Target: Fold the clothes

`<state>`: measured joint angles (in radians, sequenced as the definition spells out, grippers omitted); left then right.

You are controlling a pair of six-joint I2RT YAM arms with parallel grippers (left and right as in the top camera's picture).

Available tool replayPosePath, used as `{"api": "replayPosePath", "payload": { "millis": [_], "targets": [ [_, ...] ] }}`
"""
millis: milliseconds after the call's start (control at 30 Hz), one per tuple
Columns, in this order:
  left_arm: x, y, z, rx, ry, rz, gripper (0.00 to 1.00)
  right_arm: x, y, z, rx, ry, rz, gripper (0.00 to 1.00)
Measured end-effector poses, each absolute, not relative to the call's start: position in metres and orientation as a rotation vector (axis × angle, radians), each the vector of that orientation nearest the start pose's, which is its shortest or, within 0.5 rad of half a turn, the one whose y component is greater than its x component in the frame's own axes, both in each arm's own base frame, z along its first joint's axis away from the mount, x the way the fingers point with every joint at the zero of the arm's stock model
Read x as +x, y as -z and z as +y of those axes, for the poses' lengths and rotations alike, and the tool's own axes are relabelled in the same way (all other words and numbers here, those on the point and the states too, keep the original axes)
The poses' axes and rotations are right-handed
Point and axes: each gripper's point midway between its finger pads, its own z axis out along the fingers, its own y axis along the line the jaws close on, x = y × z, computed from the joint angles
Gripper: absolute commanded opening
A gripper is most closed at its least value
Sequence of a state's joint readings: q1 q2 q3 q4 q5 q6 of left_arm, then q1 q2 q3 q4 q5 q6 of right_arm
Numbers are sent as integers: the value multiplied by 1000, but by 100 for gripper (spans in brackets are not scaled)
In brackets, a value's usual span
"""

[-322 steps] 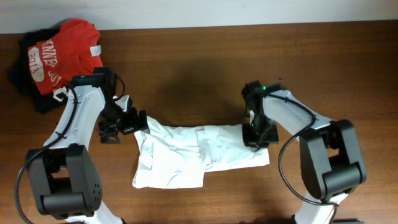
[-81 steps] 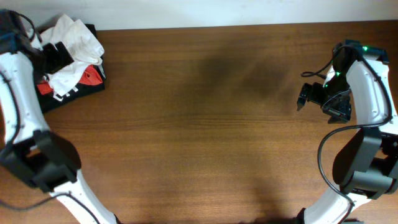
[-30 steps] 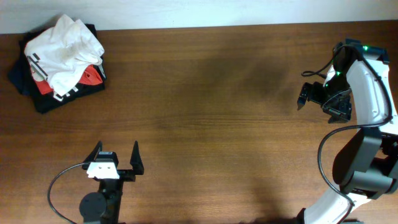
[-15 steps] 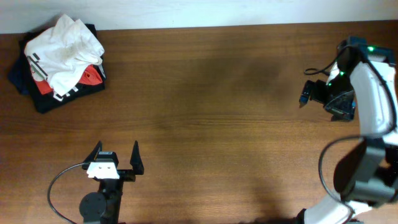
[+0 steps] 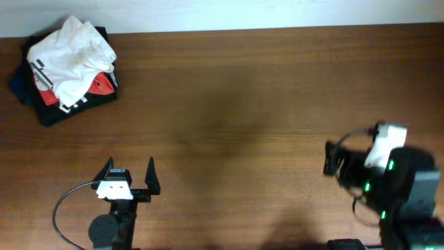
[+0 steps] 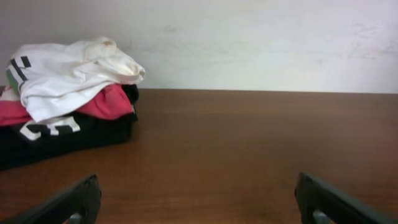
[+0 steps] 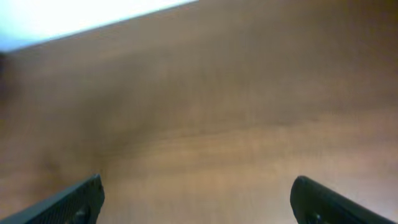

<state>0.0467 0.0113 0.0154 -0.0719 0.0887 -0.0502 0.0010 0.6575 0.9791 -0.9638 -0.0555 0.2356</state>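
The clothes, a crumpled white T-shirt (image 5: 73, 52), lie bunched on top of a pile at the table's far left corner. In the left wrist view the white T-shirt (image 6: 68, 71) shows at the far left, well away from the fingers. My left gripper (image 5: 130, 168) rests near the front edge, open, with nothing between its fingers (image 6: 79, 200). My right gripper (image 5: 331, 160) is high at the front right, blurred, and also open and empty. Between the right gripper's fingers (image 7: 74, 202) only bare wood shows.
Under the white shirt lie a red shirt (image 5: 101, 85) and dark folded garments (image 5: 41, 111); the red shirt (image 6: 102, 104) and dark garments (image 6: 68, 134) also show in the left wrist view. A pale wall (image 6: 249, 37) stands behind the wooden table (image 5: 229, 104).
My right arm has risen high over the front right, and is blurred now. The left arm and the pile have not moved over the last second.
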Motion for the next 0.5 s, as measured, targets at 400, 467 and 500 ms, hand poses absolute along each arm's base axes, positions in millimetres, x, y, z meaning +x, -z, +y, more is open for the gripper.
{"api": "replayPosePath", "payload": {
  "millis": [400, 467, 500],
  "targets": [
    [246, -161, -3, -14, 72, 1639, 99, 218, -203, 24, 97, -297, 1721, 99],
    [246, -161, -3, -14, 72, 1639, 99, 230, -205, 24, 83, -297, 1635, 99],
    [246, -161, -3, -14, 72, 1638, 99, 233, -201, 24, 81, -297, 1624, 99]
  ]
}}
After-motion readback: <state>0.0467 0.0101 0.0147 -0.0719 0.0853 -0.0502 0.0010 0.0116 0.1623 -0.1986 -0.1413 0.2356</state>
